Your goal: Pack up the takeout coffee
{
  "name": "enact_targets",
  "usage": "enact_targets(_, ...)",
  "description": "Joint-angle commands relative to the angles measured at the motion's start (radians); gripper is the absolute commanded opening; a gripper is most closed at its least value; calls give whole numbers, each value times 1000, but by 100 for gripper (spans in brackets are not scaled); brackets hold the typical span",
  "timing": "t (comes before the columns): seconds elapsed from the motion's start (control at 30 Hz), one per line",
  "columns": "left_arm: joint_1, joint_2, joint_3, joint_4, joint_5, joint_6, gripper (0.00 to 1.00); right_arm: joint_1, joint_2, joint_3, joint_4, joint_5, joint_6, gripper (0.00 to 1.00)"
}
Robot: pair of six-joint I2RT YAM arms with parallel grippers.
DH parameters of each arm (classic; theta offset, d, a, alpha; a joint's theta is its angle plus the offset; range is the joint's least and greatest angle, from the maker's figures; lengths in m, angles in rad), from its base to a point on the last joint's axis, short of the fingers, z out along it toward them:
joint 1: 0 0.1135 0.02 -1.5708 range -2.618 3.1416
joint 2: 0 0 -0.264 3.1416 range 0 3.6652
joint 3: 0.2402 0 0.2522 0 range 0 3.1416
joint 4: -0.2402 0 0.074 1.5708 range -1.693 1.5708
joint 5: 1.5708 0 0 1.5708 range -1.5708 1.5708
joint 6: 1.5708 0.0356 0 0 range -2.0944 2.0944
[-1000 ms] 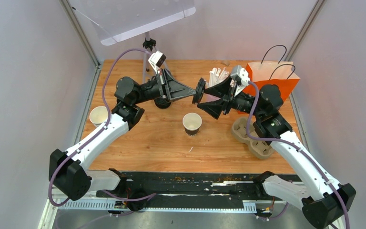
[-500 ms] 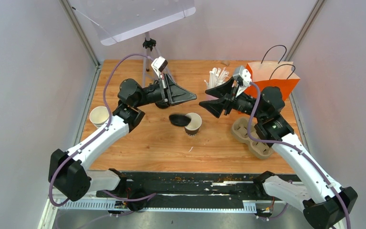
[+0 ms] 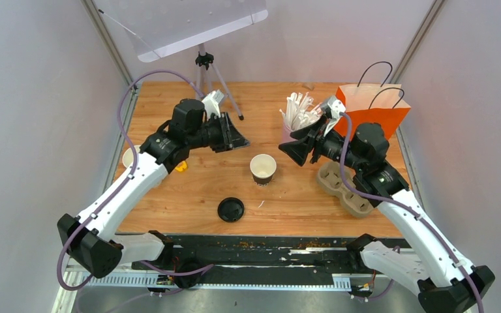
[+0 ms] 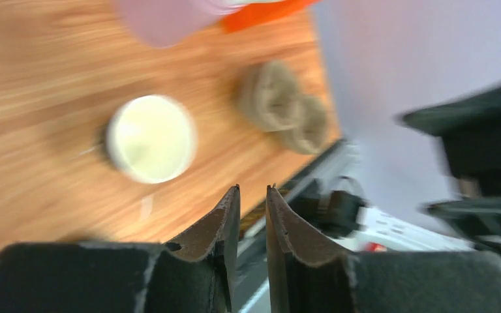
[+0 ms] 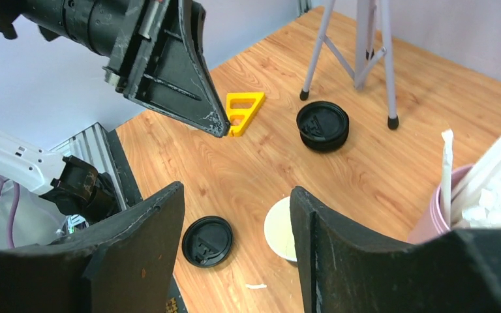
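Flanking the lidless cup (image 3: 263, 167), left tool (image 3: 240, 139) sits narrow, right tool (image 3: 286, 147) wide beside the straws (image 3: 298, 107).

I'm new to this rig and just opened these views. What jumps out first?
An uncovered dark brown paper cup stands mid-table, and a round black plastic lid lies flat nearer the front edge, apart from it. The right gripper hangs open and empty above the table, to the right of that cup. An orange paper bag with handles stands at the back right corner.
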Motion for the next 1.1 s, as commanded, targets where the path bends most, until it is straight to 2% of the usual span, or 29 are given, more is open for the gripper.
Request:
enact_targets(0.0,1,25,31,-504,-312,284,30,5,-74,2,-110,73,28,61)
enact_targets(0.23,-2,22,-171,-545,-348,269,33,6,-156,16,-223,126,39,61)
enact_targets(0.53,-17,95,-374,-403,-326,255,37,6,-183,33,-240,155,19,62)
enact_targets(0.63,-22,104,-416,-326,-294,249,39,6,-179,33,-235,147,14,63)
enact_targets(1.07,-41,238,-464,-210,-281,262,40,6,-152,25,-211,140,-6,65)
